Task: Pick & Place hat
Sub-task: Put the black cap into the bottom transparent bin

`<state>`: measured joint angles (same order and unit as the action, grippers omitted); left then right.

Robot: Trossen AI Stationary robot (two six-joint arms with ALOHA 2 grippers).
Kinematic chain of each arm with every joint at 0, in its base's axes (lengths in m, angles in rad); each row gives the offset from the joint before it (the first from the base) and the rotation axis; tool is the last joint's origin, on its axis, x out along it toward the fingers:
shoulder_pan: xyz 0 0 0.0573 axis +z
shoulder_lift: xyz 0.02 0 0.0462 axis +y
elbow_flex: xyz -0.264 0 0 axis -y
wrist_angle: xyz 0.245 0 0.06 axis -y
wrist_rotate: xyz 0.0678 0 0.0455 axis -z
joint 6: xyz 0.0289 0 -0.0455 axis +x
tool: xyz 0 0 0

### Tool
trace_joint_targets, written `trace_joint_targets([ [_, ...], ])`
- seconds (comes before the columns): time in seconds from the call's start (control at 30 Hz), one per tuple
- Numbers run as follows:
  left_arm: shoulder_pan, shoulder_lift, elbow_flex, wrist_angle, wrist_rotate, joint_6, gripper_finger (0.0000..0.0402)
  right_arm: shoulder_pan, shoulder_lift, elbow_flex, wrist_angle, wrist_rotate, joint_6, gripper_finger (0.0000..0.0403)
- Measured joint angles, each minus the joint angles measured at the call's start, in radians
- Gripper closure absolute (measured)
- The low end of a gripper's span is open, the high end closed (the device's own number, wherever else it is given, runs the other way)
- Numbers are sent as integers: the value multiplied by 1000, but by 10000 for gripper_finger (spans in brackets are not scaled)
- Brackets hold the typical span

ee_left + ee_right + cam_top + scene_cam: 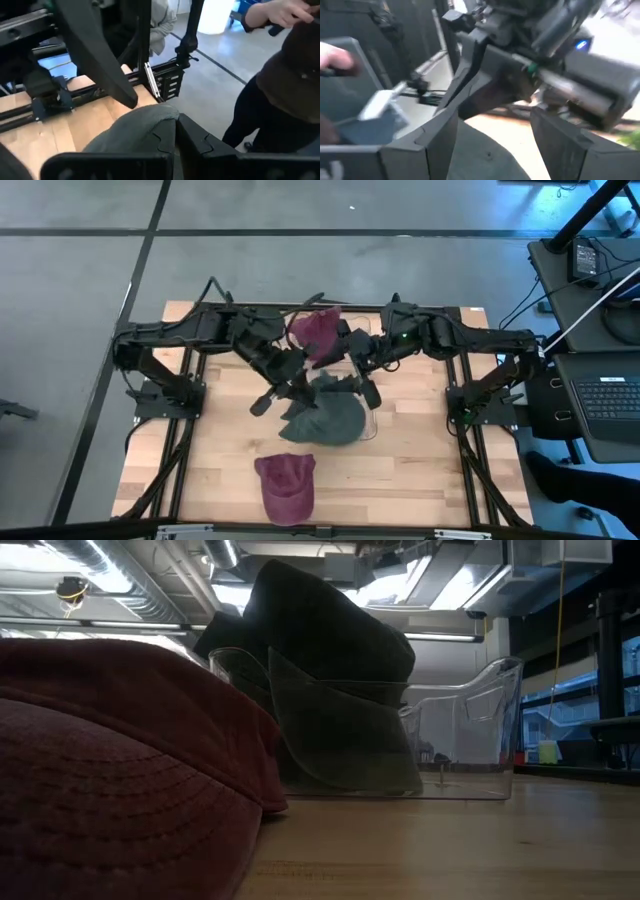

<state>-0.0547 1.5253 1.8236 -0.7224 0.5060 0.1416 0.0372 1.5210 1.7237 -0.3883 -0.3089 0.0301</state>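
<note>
I see both tools around the dark green fabric cap point(330, 418) above mid-tabletop point(420, 480): left tool point(283, 395) shut, right tool point(362, 387) open.

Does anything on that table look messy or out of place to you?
Yes. The grey-green hat is held up in the air by the left claw, crumpled rather than sitting neatly. Both claws, left and right, crowd it.

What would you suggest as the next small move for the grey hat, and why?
Probably ease the grey hat down into the clear bin: it is held up in the air by the left gripper, with the right gripper beside it.
</note>
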Motion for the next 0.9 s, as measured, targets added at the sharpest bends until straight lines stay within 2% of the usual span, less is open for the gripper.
trace_joint_targets([
  [0.2, 0, 36, 59, -67, 11, 30, 399, 7, 17, 0, -43, -131, 118, 154],
  [0.43, 0, 33, 61, -79, 11, 35, 399, 43, 76, 0, -41, -235, 120, 154],
  [0.6, 10, 31, 61, -115, -6, 16, 399, 60, 81, 0, -45, -227, 120, 165],
  [0.73, 16, 30, 61, -118, -8, -6, 398, 63, 81, 0, -48, -144, 151, 218],
  [0.9, 18, 30, 61, -112, -15, -17, 398, 56, 81, 0, -60, -129, 173, 337],
])
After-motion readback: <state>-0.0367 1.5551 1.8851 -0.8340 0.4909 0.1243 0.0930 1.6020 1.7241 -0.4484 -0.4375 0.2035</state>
